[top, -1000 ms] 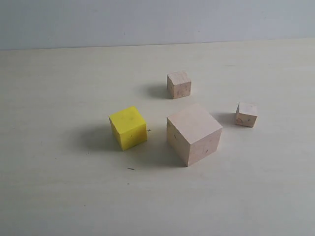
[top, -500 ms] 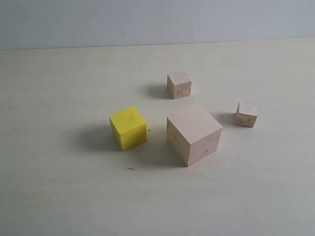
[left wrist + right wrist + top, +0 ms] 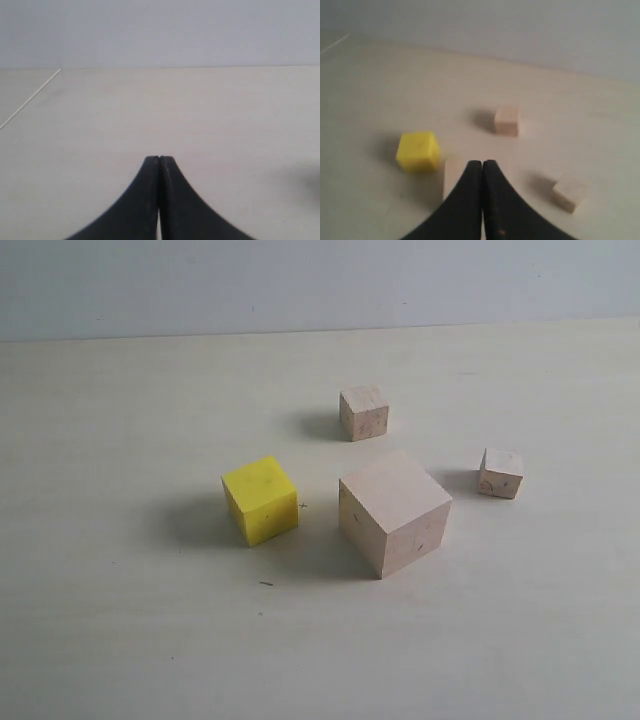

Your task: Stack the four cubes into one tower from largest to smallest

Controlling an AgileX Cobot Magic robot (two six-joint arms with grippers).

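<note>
All the cubes stand apart on the table, none stacked. The large pale wood cube (image 3: 394, 511) sits near the middle, with the yellow cube (image 3: 260, 500) to its left. The smaller wood cube (image 3: 364, 412) is behind them and the smallest wood cube (image 3: 500, 473) is to the right. No gripper shows in the exterior view. In the right wrist view my right gripper (image 3: 482, 163) is shut and empty, partly covering the large cube (image 3: 452, 176), with the yellow cube (image 3: 418, 151), smaller cube (image 3: 507, 120) and smallest cube (image 3: 569, 192) around it. My left gripper (image 3: 159, 158) is shut over bare table.
The pale table (image 3: 120, 620) spreads wide on all sides of the cubes, ending at a grey wall (image 3: 300, 280) behind. A thin white line (image 3: 30, 97) crosses the table surface in the left wrist view.
</note>
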